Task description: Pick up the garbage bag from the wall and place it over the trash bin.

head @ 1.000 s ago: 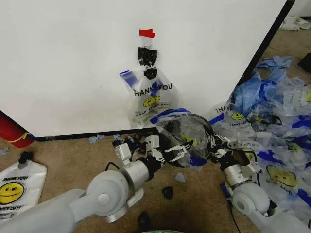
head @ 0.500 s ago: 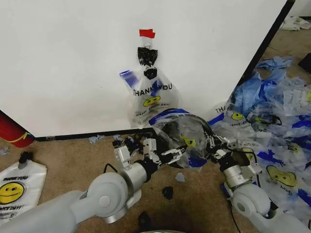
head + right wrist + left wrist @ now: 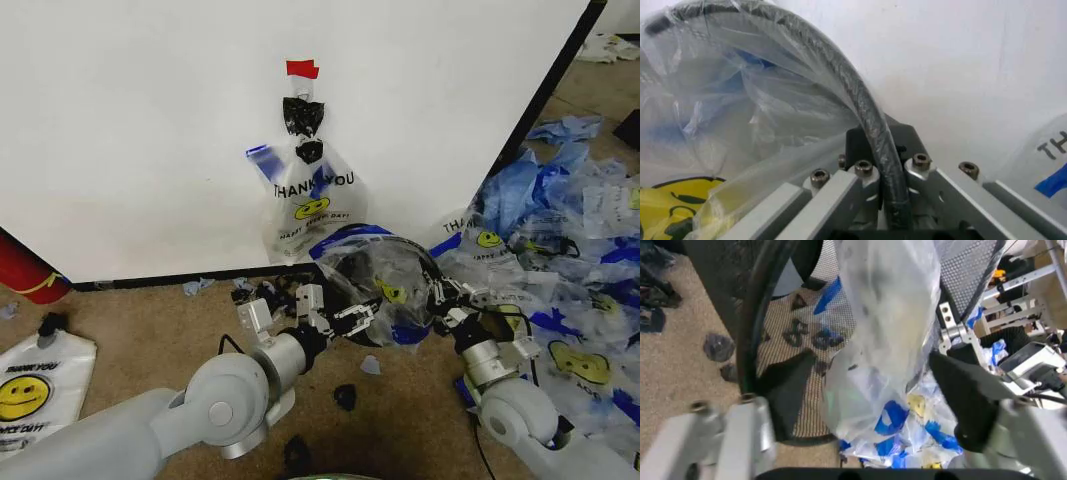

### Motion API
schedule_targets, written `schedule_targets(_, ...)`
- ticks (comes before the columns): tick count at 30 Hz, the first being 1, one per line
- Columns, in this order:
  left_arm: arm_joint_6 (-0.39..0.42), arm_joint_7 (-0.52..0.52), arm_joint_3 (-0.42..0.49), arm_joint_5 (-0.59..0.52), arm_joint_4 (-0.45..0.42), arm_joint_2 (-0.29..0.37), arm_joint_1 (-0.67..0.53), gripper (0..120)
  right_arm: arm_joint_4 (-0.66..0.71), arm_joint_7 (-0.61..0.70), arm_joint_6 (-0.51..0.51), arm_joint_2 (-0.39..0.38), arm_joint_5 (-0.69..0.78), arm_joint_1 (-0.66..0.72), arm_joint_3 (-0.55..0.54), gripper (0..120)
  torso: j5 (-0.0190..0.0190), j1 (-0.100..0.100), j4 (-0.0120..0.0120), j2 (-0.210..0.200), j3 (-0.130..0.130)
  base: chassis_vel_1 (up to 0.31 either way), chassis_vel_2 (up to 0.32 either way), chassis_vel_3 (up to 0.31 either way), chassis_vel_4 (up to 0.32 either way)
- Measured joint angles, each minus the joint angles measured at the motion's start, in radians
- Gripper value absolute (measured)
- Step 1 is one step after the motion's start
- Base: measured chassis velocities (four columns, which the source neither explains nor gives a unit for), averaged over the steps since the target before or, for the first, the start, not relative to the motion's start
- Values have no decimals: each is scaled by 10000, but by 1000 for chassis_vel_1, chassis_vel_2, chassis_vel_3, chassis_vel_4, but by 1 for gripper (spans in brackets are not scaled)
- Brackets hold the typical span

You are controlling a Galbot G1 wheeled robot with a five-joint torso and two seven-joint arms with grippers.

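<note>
Bag thin, limp, slippery film, draped over bin; best taken at blue handle strip. Right gripper clamps bin rim. Left gripper spread wide around bag.

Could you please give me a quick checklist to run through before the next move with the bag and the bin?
1. Right gripper holds the trash bin steady: ok, its jaws are clamped on the bin's black rim.
2. Left gripper free to reposition: ok, jaws open, one pad at the mesh wall and one past the plastic.
3. Garbage bag over the bin opening: ok in part, plastic drapes across the mouth and over the rim at the right gripper.
4. Bag pulled over the rim all round: cannot tell, the far side is hidden.
5. Bin upright: not ok, it is tipped with its mouth toward the robot.
6. Another smiley bag hangs on the wall: ok, untouched.
</note>
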Motion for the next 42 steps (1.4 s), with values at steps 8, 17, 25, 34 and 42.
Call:
schedule_targets(8,15,-180,-52,-67,-89,15,77,36,-65,6,0,48,-21,22,-32,0,0,0,0,0,0,0,0,0,0)
schedule_targets(17,-95,-222,-142,-82,-4,-178,34,1,-51,7,-8,55,-45,-4,-41,0,0,0,0,0,0,0,0,0,0)
schedule_targets(25,-95,-262,-220,-24,-81,-139,266,0,-61,80,-29,132,57,25,-50,0,0,0,0,0,0,0,0,0,0)
schedule_targets(34,-93,-270,-484,83,-229,88,517,0,-172,194,-76,260,320,223,-189,0,0,0,0,0,0,0,0,0,0)
schedule_targets(42,-109,-231,-679,176,-409,322,742,0,-265,494,-220,247,970,483,-199,0,0,0,0,0,0,0,0,0,0)
